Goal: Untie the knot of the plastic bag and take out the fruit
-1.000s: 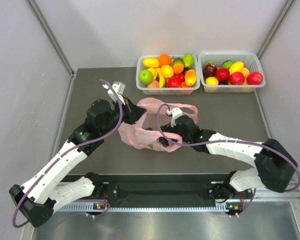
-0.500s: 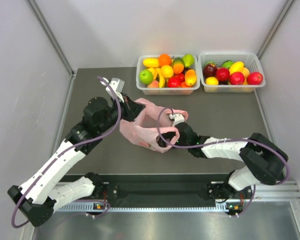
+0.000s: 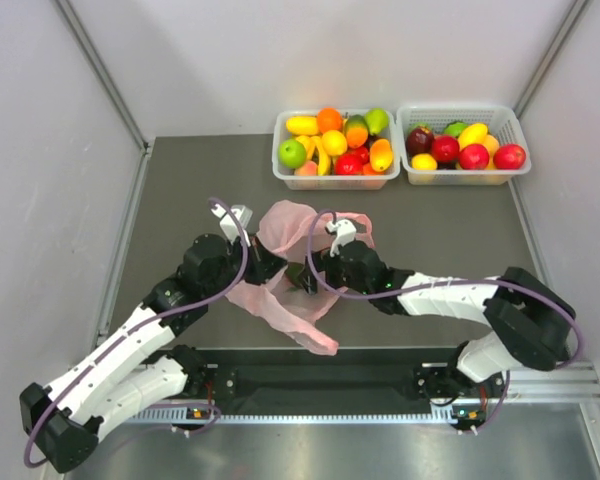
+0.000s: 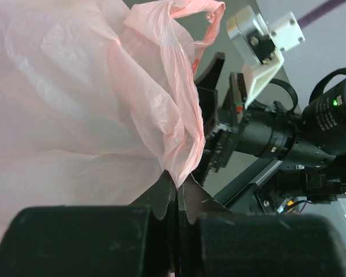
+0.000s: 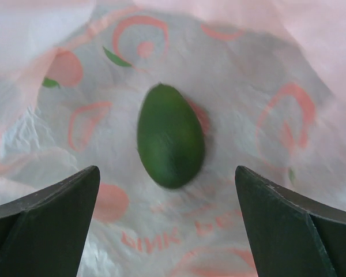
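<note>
The pink plastic bag (image 3: 298,318) lies crumpled mid-table, its mouth held up. My left gripper (image 3: 268,266) is shut on a fold of its film (image 4: 177,173), and a handle loop (image 4: 203,16) stands above. My right gripper (image 3: 302,276) is open and reaches into the bag from the right. In the right wrist view an oval green fruit (image 5: 170,135) lies on the printed film inside the bag, just ahead of and between the wide-apart fingers (image 5: 52,210). It touches neither finger. The knot does not show in any view.
Two white baskets of mixed toy fruit stand at the back, the left basket (image 3: 335,181) and the right basket (image 3: 465,179). Grey walls flank the dark table (image 3: 180,190). The two wrists are close together at the bag.
My left gripper drew back toward the near edge, still holding the film, and the bag stretched out that way. My right gripper slid left into the bag's mouth.
</note>
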`<state>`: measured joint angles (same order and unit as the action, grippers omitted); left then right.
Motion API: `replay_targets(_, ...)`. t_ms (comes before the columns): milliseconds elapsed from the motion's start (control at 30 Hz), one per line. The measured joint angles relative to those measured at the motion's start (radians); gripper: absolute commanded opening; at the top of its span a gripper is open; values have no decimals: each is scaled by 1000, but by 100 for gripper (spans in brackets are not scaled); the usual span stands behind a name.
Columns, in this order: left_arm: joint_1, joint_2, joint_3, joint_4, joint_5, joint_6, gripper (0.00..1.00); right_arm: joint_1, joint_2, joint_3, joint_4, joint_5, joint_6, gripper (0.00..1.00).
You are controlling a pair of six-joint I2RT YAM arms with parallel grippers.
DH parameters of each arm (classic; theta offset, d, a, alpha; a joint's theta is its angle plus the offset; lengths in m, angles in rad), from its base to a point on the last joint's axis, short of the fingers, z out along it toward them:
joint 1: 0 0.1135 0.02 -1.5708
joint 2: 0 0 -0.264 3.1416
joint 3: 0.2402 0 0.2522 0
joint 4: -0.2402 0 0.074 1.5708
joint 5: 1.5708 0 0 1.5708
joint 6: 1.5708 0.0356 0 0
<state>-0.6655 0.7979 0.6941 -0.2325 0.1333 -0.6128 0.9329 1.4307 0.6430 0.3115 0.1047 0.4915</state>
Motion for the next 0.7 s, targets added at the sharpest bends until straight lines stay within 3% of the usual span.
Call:
replay_targets(267,-1,-37,-83,2,-1,-32,0,72,186,133,9,71,15,100)
replay_targets(567,-1,-52,-103,2,-12,-41,0,124,379,263,-4,183,-80,100)
replay_targets(600,-2,-53,-104,2,-14,-41,0,124,389,264,-3,187,-87,98)
replay_targets(700,-2,-55,-109,3,-18,-41,0,124,408,261,1,195,-110,79)
